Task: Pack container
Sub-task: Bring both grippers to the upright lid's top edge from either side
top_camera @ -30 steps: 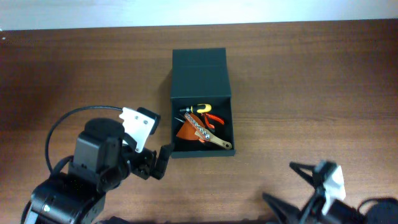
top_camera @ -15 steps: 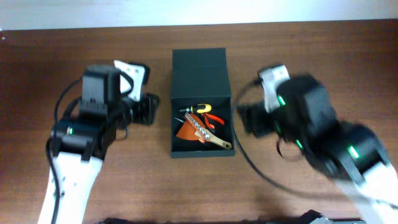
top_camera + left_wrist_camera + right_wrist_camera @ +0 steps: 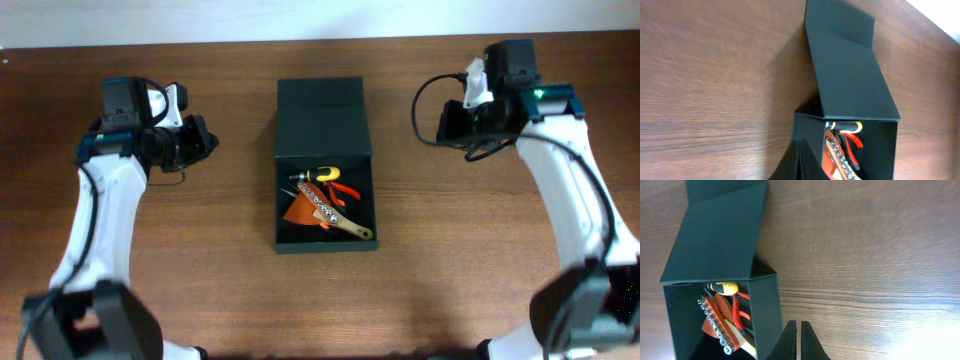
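The dark green container (image 3: 325,245) lies in the middle of the table. Its flap lid (image 3: 322,118) is raised over the far half. Inside show a strip of sockets on an orange holder (image 3: 322,208), a yellow-handled tool (image 3: 326,174) and red pliers (image 3: 346,191). My left gripper (image 3: 203,140) hangs left of the container, apart from it, shut and empty. My right gripper (image 3: 446,122) hangs to its right, also shut on nothing. The left wrist view shows the lid (image 3: 850,65) past the shut gripper (image 3: 799,162). In the right wrist view the gripper (image 3: 798,341) is beside the container wall (image 3: 765,310).
Brown wooden table (image 3: 180,260) all round the container. A pale wall edge (image 3: 320,20) runs along the far side. Black cables loop off both wrists, one at the right arm (image 3: 428,105).
Both arms have swung up from the near edge to either side of the container. Both grippers have gone from open to shut, with nothing in them. The container has not moved.
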Motion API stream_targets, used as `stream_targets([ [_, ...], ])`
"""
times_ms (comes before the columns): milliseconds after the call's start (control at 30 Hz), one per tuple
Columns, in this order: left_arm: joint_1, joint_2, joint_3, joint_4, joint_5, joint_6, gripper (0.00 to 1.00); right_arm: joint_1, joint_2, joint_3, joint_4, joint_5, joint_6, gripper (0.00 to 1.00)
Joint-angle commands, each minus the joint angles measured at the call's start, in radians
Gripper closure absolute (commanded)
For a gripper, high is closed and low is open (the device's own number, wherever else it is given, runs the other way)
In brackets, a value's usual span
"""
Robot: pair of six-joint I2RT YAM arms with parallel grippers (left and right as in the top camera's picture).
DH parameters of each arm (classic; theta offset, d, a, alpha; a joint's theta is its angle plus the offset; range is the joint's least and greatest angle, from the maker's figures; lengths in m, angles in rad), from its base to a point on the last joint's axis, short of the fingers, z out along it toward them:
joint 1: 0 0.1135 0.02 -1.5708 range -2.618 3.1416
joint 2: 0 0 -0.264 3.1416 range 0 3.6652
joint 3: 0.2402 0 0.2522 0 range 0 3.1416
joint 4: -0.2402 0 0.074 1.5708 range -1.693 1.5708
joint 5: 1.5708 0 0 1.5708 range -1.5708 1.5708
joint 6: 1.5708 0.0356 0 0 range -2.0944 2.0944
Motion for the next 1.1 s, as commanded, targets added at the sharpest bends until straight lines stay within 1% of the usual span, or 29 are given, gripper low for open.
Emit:
stream_targets([
  [0,0.004,0.095,0.017,0.013,0.143,-0.071,0.98,-0.033,0.087,0.018,0.000,-0.180,0.011,0.96],
  [33,0.004,0.121,0.017,0.016,0.151,-0.082,0.99,-0.038,0.111,0.018,0.001,-0.195,0.011,0.96],
  [200,0.003,0.225,0.017,0.051,0.252,-0.119,0.98,-0.033,0.230,0.018,0.020,-0.284,0.011,0.96],
  [300,-0.004,0.270,0.017,0.074,0.277,-0.156,0.98,-0.028,0.278,0.018,0.041,-0.334,0.012,0.96],
  [600,-0.069,0.367,0.017,0.141,0.283,-0.204,0.98,-0.006,0.351,0.018,0.092,-0.369,0.056,0.96],
  [833,-0.099,0.419,0.017,0.206,0.284,-0.261,0.98,0.055,0.390,0.018,0.161,-0.372,0.116,0.96],
  [1067,-0.141,0.463,0.017,0.227,0.303,-0.271,0.98,0.117,0.431,0.018,0.230,-0.380,0.142,0.96],
])
